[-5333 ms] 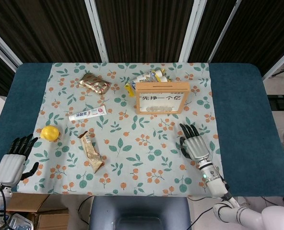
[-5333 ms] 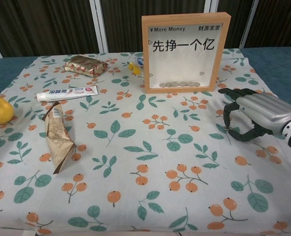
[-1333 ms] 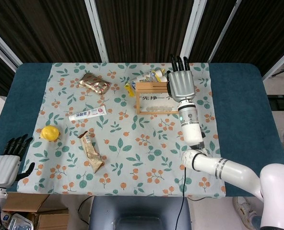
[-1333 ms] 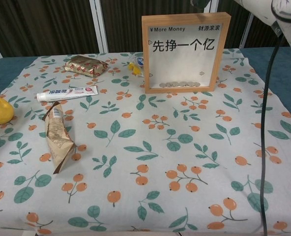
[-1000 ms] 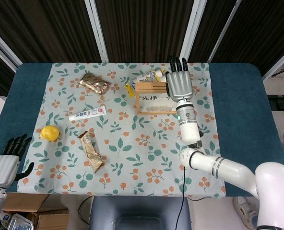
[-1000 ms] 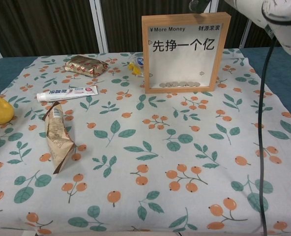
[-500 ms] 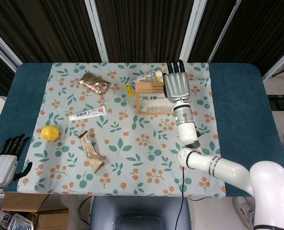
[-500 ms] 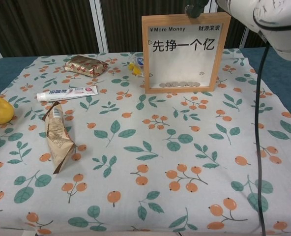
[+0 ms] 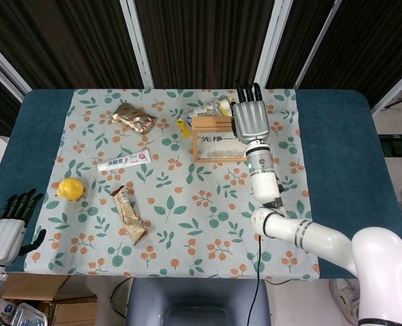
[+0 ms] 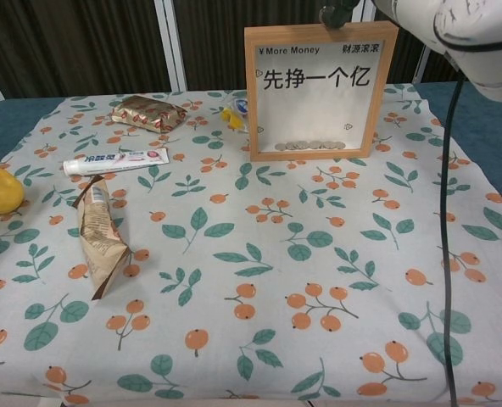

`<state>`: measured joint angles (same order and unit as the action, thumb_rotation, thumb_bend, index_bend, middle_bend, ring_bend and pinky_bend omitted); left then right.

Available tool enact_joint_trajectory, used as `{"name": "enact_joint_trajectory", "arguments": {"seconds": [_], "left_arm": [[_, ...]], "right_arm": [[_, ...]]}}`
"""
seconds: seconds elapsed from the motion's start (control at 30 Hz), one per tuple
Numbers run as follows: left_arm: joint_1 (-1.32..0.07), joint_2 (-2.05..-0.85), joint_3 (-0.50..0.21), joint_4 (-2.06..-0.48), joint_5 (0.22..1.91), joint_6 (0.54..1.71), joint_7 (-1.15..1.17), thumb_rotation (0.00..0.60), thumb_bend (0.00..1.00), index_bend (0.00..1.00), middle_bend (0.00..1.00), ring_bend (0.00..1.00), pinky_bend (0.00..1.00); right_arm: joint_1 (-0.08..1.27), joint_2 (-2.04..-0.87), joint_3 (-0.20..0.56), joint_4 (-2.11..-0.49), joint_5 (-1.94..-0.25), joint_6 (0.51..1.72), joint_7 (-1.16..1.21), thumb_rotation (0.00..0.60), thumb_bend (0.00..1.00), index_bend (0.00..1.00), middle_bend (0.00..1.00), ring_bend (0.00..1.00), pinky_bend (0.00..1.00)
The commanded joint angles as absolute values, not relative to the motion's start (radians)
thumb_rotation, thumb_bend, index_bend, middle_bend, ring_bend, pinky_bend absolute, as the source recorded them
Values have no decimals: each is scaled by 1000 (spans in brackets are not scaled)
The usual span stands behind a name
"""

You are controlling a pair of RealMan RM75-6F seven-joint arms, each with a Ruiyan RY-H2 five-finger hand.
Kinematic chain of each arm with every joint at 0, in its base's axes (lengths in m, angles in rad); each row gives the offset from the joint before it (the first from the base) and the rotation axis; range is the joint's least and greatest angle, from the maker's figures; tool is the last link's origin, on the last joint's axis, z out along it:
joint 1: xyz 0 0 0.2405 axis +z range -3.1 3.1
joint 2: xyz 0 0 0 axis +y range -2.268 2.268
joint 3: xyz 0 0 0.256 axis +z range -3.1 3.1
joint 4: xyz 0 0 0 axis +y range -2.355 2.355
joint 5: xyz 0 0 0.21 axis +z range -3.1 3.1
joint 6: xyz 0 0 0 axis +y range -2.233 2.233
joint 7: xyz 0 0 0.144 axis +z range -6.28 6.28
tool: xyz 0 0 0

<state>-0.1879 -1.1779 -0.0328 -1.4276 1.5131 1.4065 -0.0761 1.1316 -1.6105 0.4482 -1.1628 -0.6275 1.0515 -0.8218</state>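
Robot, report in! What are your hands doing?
Right hand open, fingers over wooden coin box top. Left hand open at table edge, near lemon. Nothing blocking.

Right hand (image 9: 250,121): covers wooden frame's (image 9: 214,139) right half, head view; chest view crops hand, only fingertips show.

Silver-backed robot hand (image 9: 250,121) with black fingers (image 9: 246,92), white glossy arm segments, black joint bands, trailing black cable.

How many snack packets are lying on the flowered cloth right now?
2. A shiny gold packet lies at the far left of the cloth, and a brown packet lies near the front, right of the lemon. The pile behind the wooden frame may hide more.
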Motion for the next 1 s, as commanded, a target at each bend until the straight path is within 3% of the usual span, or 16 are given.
{"name": "enact_joint_trajectory", "arguments": {"seconds": [0.03,0.2,0.27,0.37,0.43,0.47,0.73,0.9,1.0], "left_arm": [[-188,-1178,-33,-1427,1513,1407,-76,600,377,0,0,0,0],[-188,-1176,-33,-1427,1514,1407,-78,600,377,0,0,0,0],[-186,-1177,-32,-1425,1514,1409,-79,600,377,0,0,0,0],[-185,-1178,-33,-1424,1513,1410,-81,600,378,0,0,0,0],[-185,-1178,-32,-1424,1513,1409,-81,600,377,0,0,0,0],[-185,-1177,-32,-1424,1513,1409,-80,600,377,0,0,0,0],[-180,-1171,-33,-1433,1515,1420,-76,600,377,0,0,0,0],[-176,-1167,-32,-1442,1518,1428,-67,600,376,0,0,0,0],[-175,-1163,-33,-1455,1522,1434,-55,600,376,0,0,0,0]], "right_arm": [[1134,-1614,444,-1160,-624,1050,-825,600,622,695,137,0,0],[1138,-1619,438,-1157,-622,1051,-824,600,622,687,137,0,0],[1138,-1617,436,-1160,-622,1051,-823,600,621,636,138,0,0],[1133,-1605,433,-1173,-625,1044,-814,600,607,211,140,0,0],[1129,-1594,433,-1186,-630,1042,-803,600,578,36,131,0,0],[1125,-1587,432,-1194,-637,1043,-794,600,561,2,119,0,0],[1020,-1462,419,-1386,-745,1159,-696,600,542,0,77,0,0],[778,-1223,287,-1689,-925,1270,-544,600,517,0,11,0,0],[609,-1131,167,-1750,-1091,1362,-386,600,457,0,0,0,0]]}}
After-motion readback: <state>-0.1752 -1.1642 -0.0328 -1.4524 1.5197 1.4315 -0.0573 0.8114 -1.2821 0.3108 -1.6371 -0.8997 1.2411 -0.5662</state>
